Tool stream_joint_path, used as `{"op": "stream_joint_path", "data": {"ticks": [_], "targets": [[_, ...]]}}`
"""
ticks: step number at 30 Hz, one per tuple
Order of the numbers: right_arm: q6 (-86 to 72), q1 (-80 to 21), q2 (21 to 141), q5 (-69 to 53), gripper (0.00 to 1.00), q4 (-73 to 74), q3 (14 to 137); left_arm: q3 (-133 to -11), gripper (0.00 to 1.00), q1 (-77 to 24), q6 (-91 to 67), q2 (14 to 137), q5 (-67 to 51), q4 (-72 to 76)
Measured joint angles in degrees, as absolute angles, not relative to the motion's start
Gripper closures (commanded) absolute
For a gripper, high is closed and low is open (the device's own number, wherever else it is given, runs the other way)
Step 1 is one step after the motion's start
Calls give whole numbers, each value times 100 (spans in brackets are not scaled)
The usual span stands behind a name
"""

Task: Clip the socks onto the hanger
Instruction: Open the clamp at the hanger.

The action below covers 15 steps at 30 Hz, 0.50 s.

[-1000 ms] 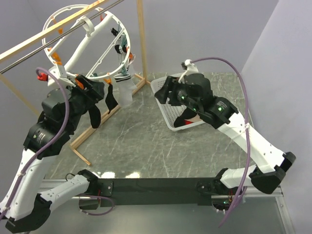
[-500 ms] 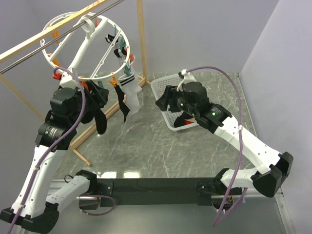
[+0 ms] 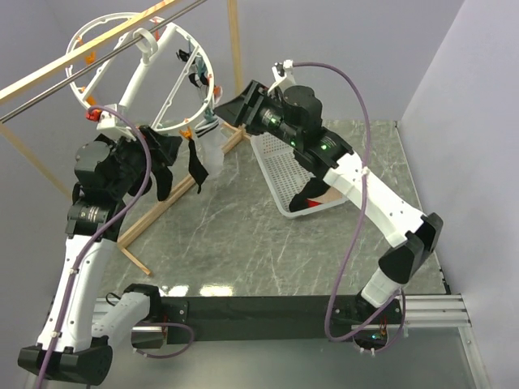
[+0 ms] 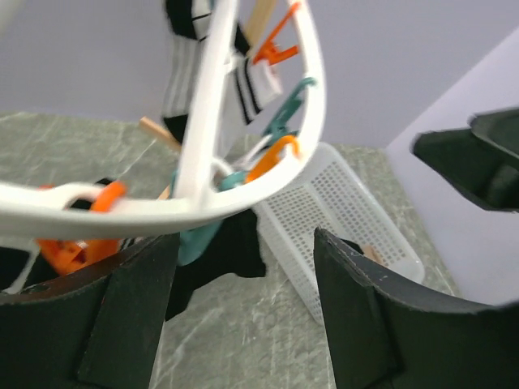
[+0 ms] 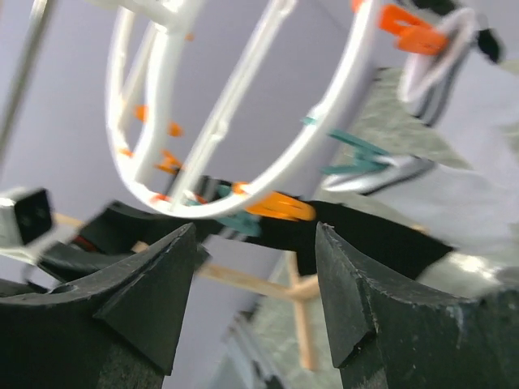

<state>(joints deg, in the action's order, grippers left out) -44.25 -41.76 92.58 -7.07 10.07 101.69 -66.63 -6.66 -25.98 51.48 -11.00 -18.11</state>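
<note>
Hanger (image 3: 134,77) on rail (image 3: 40,97) at back left, socks (image 3: 195,166) beneath; basket (image 3: 272,174) rightward on table (image 3: 243,235).

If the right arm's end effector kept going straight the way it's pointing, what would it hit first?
Probably the hanger at its lower rim, by the orange clip that sits straight between the right end effector fingers in its wrist view. Depth is hard to judge.

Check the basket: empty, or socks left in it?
Not empty: a black sock lies in the white basket's near end.
</note>
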Motion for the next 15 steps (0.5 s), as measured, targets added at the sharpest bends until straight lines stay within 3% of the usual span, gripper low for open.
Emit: {"op": "stream_joint_path", "data": {"ticks": [15], "targets": [[-5852,-4287,9996,-1144,39,596,10731,-6488,30,-440,-2554,5356,-1693,-1072]]}}
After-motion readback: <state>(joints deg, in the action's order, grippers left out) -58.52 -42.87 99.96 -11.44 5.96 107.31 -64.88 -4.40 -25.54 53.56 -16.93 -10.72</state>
